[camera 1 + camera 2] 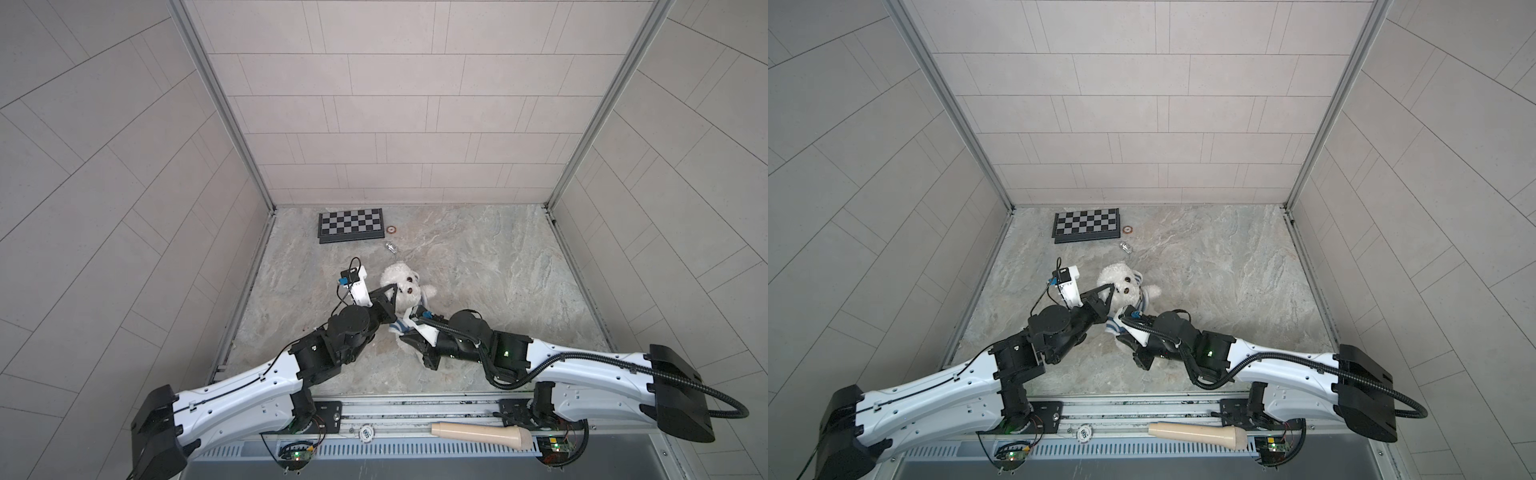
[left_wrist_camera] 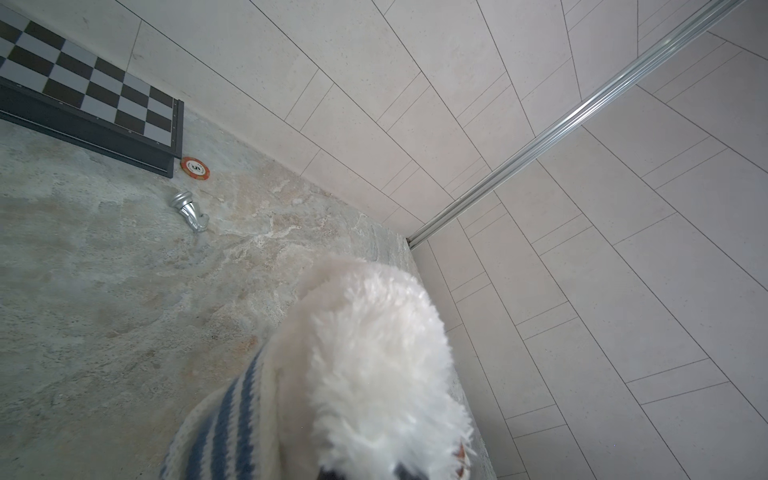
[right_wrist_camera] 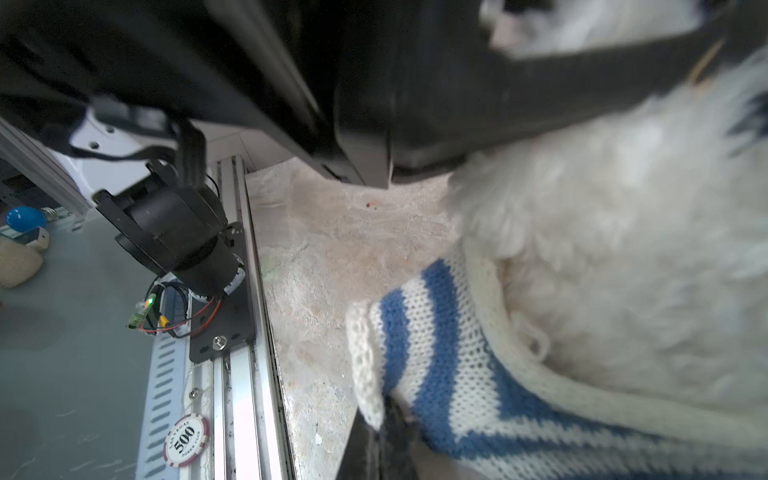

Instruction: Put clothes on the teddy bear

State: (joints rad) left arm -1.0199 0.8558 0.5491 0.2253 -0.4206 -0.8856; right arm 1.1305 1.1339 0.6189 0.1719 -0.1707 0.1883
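Note:
The teddy bear (image 1: 404, 279) lies on its back at mid-table, fluffy white with dark eyes, and shows in both top views (image 1: 1121, 279). A blue-and-white striped knitted sweater (image 3: 440, 353) hangs around its neck and upper body. My left gripper (image 1: 393, 288) is shut on the bear's fur beside its head; in the left wrist view the white plush (image 2: 374, 365) fills the foreground and hides most of the jaws. My right gripper (image 3: 386, 434) is low at the bear's front, shut on the sweater's cuff edge (image 1: 398, 327).
A chessboard (image 1: 351, 224) lies at the back left, with an orange poker chip (image 1: 391, 229) and a silver chess piece (image 1: 390, 247) near it. A beige handle-shaped object (image 1: 482, 434) rests on the front rail. Off the table edge, another chip (image 3: 185, 439) lies beside the rail.

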